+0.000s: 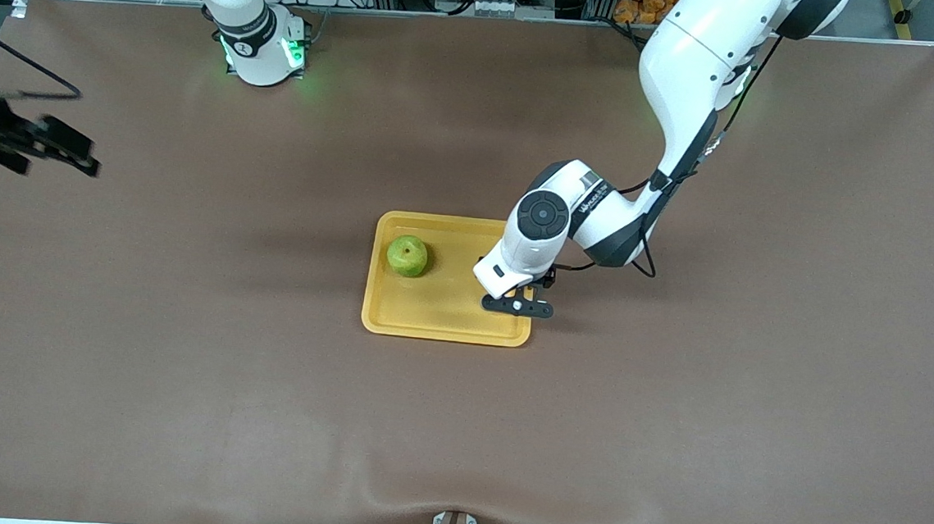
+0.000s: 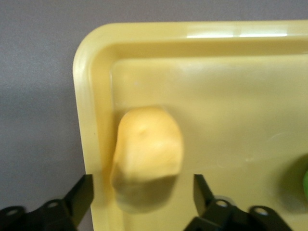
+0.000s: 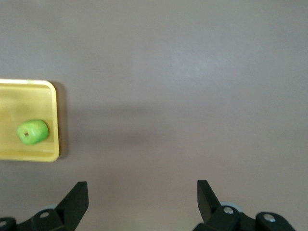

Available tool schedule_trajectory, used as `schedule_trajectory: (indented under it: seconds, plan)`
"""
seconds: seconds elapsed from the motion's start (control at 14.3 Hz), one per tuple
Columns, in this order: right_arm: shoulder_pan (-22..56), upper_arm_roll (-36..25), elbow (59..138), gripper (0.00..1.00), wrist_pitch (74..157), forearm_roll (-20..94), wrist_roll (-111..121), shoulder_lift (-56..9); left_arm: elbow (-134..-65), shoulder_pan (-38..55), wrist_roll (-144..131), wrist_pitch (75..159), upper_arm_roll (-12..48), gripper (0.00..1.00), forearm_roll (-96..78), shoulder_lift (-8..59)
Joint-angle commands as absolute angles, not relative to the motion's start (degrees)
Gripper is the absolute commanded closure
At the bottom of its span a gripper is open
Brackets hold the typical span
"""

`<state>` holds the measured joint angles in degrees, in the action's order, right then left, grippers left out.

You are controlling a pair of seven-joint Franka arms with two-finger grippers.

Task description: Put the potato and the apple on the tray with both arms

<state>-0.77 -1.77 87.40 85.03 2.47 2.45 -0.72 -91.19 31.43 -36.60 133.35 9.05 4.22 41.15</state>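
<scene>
From the front camera, the yellow tray [image 1: 446,326] lay mid-tabletop [image 1: 181,357], and the green apple [image 1: 407,255] sat on it, at the end toward the right arm. The left arm reached down from its base, and its left hand [image 1: 517,306] hung low over the tray's edge at the left arm's end. The arm's white wrist covered what lay under it, so the potato did not show here. Off at the right arm's end of the tabletop, the right hand [image 1: 60,147] was in the air, well apart from the tray; that arm was moving.

Over to the left wrist camera: there was the potato [image 2: 147,156], lying on the tray [image 2: 240,96] just beside its rounded rim, near a corner. The left hand [image 2: 144,197] stood wide, one black fingertip [image 2: 83,192] on either side of the potato and neither touching it. It held nothing. A sliver of green showed at the picture's edge.

Right wrist camera: the right hand [image 3: 143,197] was spread wide and empty over bare brown tabletop [image 3: 192,72]. The tray [image 3: 29,96] and the apple [image 3: 32,131] on it showed farther off.
</scene>
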Motion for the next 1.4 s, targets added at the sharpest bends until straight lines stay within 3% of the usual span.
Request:
schedule_trajectory:
  seconds: [0.0, 0.28, 0.49, 1.33]
  plan:
    - [0.97, -5.27, 87.71, 0.00, 82.09, 2.46, 3.87, 0.79, -89.83, 31.82, -38.14, 132.28, 8.44, 0.00, 5.45, 40.52]
    - [-0.17, -5.36, 88.15, 0.00, 79.01, 2.99, 2.29, 3.68, -89.82, 30.33, -37.62, 130.35, 8.26, 0.00, 5.45, 37.10]
    - [-0.79, -5.27, 89.82, 0.00, 81.55, 3.25, 2.29, 5.27, -89.74, 26.82, -34.82, 125.35, 8.26, 0.00, 5.54, 32.36]
    - [-1.76, -5.01, 87.01, 0.00, 82.88, 3.43, -0.09, 4.22, -89.74, 6.78, -15.05, 109.26, 8.35, 0.00, 5.62, 14.43]
